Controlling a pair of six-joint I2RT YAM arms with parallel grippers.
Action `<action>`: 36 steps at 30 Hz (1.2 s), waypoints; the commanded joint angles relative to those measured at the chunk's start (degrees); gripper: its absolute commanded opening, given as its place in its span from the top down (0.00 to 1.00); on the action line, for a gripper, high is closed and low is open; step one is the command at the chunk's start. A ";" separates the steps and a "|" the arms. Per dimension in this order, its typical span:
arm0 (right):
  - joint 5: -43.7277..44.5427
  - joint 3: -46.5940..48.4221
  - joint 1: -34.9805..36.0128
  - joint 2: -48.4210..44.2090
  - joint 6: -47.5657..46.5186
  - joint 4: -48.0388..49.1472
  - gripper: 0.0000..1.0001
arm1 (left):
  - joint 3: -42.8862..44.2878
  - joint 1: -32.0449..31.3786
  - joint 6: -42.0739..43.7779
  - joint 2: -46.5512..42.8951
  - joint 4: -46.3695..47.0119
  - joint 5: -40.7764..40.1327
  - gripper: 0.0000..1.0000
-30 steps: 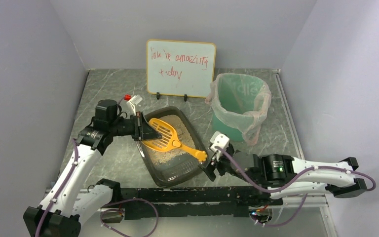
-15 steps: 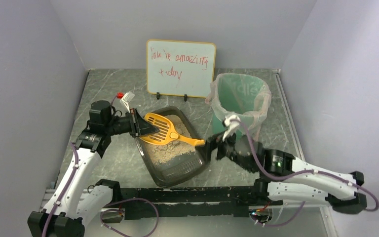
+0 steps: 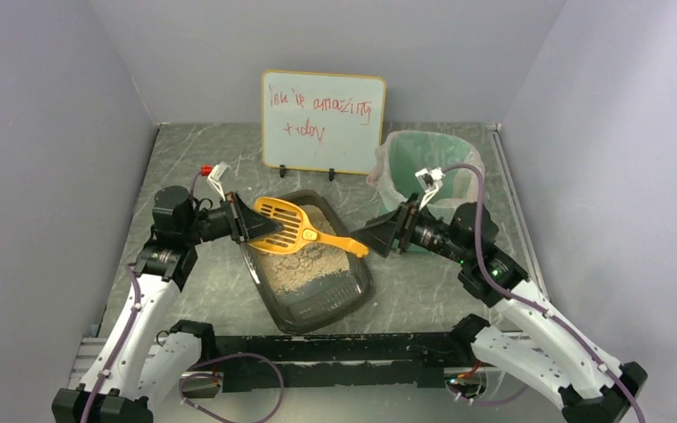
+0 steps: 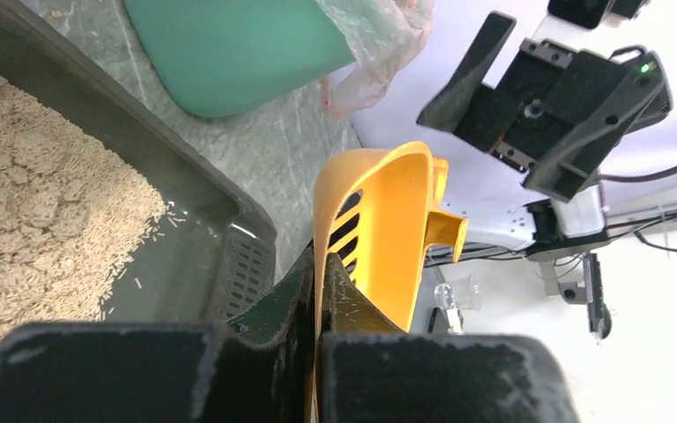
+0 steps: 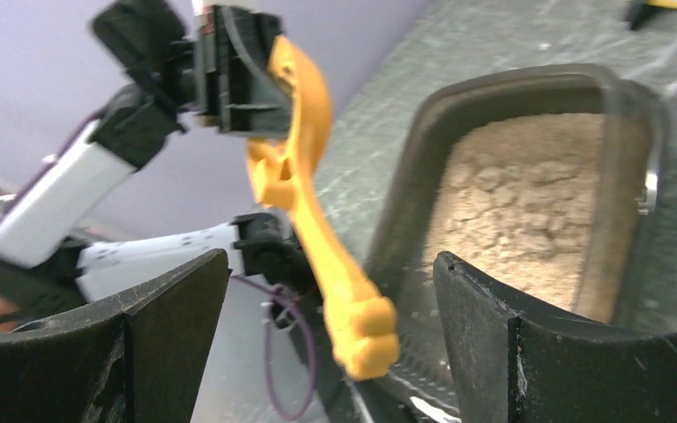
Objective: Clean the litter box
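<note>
While the litter box (image 3: pixel 317 300) sits low in the middle of the overhead frame, with tan litter (image 3: pixel 304 264) heaped in its far half, a yellow scoop (image 3: pixel 286 225) hangs just above it. At the scoop's left edge, the left gripper (image 3: pixel 256 225) is clamped on the rim. At its right, the right gripper (image 3: pixel 370 240) has its fingers spread on either side of the handle's end, not pressing it. Farther back, right of centre, stands a green bin (image 3: pixel 405 157) with a plastic liner. Behind it, at top centre, is a whiteboard (image 3: pixel 322 119).
</note>
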 commanded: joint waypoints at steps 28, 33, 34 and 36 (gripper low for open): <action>1.88 -9.50 13.17 -0.25 17.04 30.36 0.30 | -4.84 0.30 -16.13 -1.53 24.16 5.11 0.95; 5.56 -9.56 15.75 -0.18 15.54 31.03 0.35 | -4.27 0.30 -15.72 -1.38 23.99 5.66 0.95; 6.25 -9.70 15.73 -0.56 15.33 31.02 0.35 | -4.13 0.30 -15.15 -1.48 23.27 5.81 0.95; 7.64 -9.30 15.75 -1.09 14.28 29.55 0.36 | -3.93 0.30 -14.66 -1.70 22.41 6.07 0.95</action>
